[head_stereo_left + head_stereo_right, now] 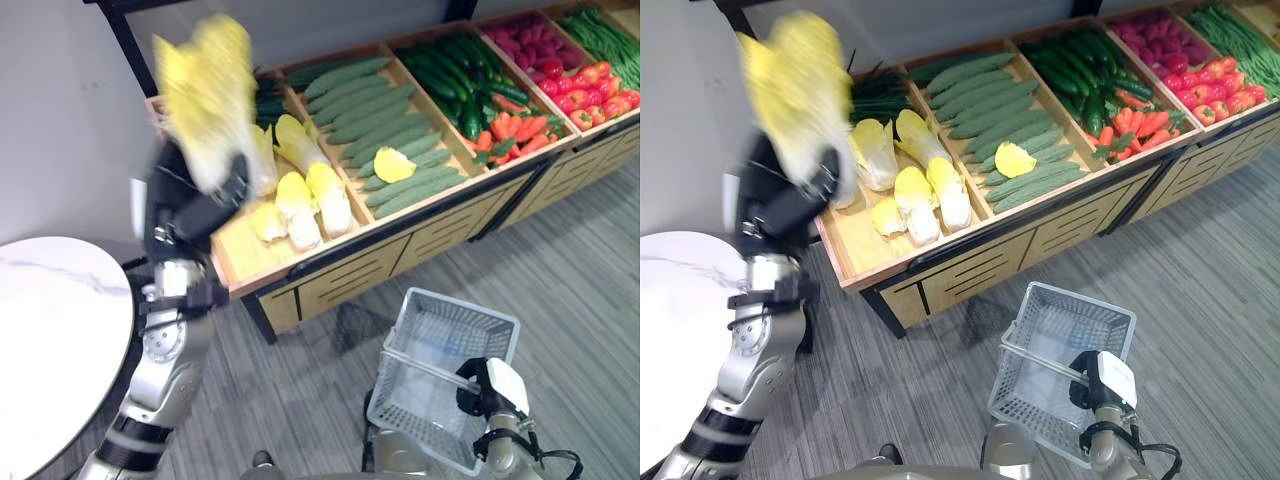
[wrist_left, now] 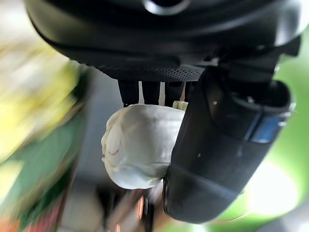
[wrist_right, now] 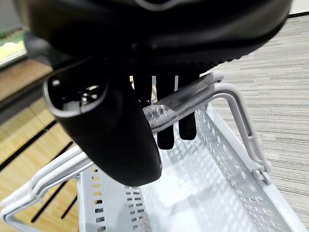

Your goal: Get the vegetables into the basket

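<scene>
We see a yellow-green cabbage [image 1: 205, 95] raised above the shelf and a white mesh basket [image 1: 445, 375], empty, near the floor.

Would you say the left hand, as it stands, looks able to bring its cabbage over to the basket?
Probably yes: the left hand grips the cabbage above the shelf, and open floor lies between it and the basket held by the right hand.
</scene>
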### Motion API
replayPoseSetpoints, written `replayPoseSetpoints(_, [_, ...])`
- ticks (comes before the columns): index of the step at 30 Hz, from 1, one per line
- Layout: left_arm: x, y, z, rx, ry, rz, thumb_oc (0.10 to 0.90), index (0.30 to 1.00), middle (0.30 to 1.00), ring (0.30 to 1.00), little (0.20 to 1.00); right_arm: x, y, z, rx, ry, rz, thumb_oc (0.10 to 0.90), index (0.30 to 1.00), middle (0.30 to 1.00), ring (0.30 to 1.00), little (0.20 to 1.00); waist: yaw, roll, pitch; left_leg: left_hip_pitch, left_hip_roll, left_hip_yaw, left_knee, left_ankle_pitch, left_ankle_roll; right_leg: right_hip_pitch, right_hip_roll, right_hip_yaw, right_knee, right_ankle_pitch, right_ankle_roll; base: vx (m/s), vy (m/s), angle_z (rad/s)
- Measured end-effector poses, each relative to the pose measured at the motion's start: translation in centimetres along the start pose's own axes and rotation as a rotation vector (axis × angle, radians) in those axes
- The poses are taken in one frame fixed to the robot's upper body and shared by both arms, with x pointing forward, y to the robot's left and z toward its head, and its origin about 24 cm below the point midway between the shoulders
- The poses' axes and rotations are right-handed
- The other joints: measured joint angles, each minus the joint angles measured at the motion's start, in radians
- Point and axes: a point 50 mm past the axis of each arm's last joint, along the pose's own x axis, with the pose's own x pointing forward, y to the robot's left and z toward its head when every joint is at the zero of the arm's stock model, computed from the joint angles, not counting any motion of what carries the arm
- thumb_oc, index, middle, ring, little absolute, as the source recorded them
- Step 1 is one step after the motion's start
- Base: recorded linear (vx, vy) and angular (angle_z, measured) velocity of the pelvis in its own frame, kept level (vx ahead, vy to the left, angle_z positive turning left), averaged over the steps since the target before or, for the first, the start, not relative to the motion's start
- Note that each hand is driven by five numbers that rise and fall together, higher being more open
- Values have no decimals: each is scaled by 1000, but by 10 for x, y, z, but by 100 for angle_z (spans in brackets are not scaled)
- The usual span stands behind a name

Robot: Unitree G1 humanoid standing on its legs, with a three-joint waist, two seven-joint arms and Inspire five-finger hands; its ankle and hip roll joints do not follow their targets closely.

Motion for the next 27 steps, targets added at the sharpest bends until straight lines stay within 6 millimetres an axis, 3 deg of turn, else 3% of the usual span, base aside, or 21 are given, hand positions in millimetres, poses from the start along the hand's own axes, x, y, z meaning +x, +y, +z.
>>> replayPoseSetpoints(1, [-7,3,-8,-44,56,-18,400,300,300,300,300,1,-1,2,2,-9,2,400,300,300,300,300,-6,1,-3,2,0,4,-1,-1,2,0,-1,3,0,-1,3,-13,50,-11])
replayPoseSetpoints(2, [-24,-2,-33,-108,228,-127,400,300,300,300,300,-6,3,-8,-10,31,29,400,300,300,300,300,-13,5,-17,3,0,5,-4,-3,4,-1,-2,6,0,-1,6,-10,46,-8])
replayPoseSetpoints(5, [-47,-8,-52,-166,330,-199,400,300,300,300,300,-17,9,-19,-19,63,64,400,300,300,300,300,-22,24,-57,17,-7,28,-5,-5,4,0,-3,29,0,3,9,-16,41,-18])
replayPoseSetpoints(8, [-49,-8,-53,-165,341,-200,400,300,300,300,300,-21,11,-27,-29,93,75,400,300,300,300,300,-27,22,-59,27,-18,42,-5,-11,11,-1,-12,41,-1,1,7,-18,42,-17])
replayPoseSetpoints(15, [-45,-10,-49,-147,347,-266,400,300,300,300,300,-22,7,-36,-19,146,56,400,300,300,300,300,-43,-10,-50,24,-41,62,20,-24,18,-10,-25,71,0,15,23,-77,114,-10])
replayPoseSetpoints(16, [-44,-11,-50,-146,349,-270,400,300,300,300,300,-23,8,-38,-19,150,59,400,300,300,300,300,-55,-17,-48,30,-50,69,16,-23,19,-13,-27,78,1,18,25,-270,216,-54])
replayPoseSetpoints(18, [-40,-10,-47,-137,354,-299,400,300,300,300,300,-15,5,-23,15,101,25,400,300,300,300,300,-65,-52,-34,26,-94,126,11,-33,40,-66,-43,160,13,67,44,-281,106,-81])
replayPoseSetpoints(19, [-34,-9,-44,-112,355,-320,400,300,300,300,300,-11,6,-13,35,75,17,400,300,300,300,300,-77,-79,-20,23,-113,154,20,-38,47,-82,-52,192,7,93,53,-157,115,-105])
replayPoseSetpoints(20, [-27,-7,-38,-71,352,-340,400,300,300,300,300,-3,9,6,74,40,9,400,300,300,300,300,-84,-110,0,1,-124,208,60,-61,72,-125,-51,201,0,162,92,-193,121,-110])
replayPoseSetpoints(21, [-23,-5,-36,-47,358,-349,400,300,300,300,300,0,14,17,101,21,9,400,300,300,300,300,-86,-119,10,-16,-102,229,82,-77,85,-137,-56,151,3,143,103,-155,92,-92])
replayPoseSetpoints(22, [-20,-4,-41,-45,375,-353,400,300,300,300,300,-4,18,15,100,30,19,400,300,300,300,300,-90,-108,17,-29,-86,246,88,-74,85,-151,-50,41,68,52,70,-235,65,-58])
replayPoseSetpoints(23, [-21,-6,-49,-84,371,-333,400,300,300,300,300,-6,18,7,75,55,27,400,300,300,300,300,-69,-64,36,-40,-32,288,82,-54,79,-180,-55,-143,240,-61,8,-184,73,-50])
replayPoseSetpoints(25, [-24,-3,-50,-84,380,-319,400,300,300,300,300,-8,18,2,63,74,29,400,300,300,300,300,-35,-39,51,-48,5,309,114,-49,65,-155,-86,-227,402,-144,1,-144,46,-51])
replayPoseSetpoints(26, [-28,6,-50,-63,394,-282,400,300,300,300,300,-11,21,-2,56,89,40,400,300,300,300,300,-13,-34,53,-37,32,328,152,-56,65,-101,-149,-320,522,-267,-83,-29,-22,-35])
replayPoseSetpoints(27, [-29,8,-49,-56,396,-271,400,300,300,300,300,-11,21,-2,55,89,42,400,300,300,300,300,-9,-33,52,-33,34,330,155,-56,65,-92,-157,-330,542,-281,-84,31,-101,-71])
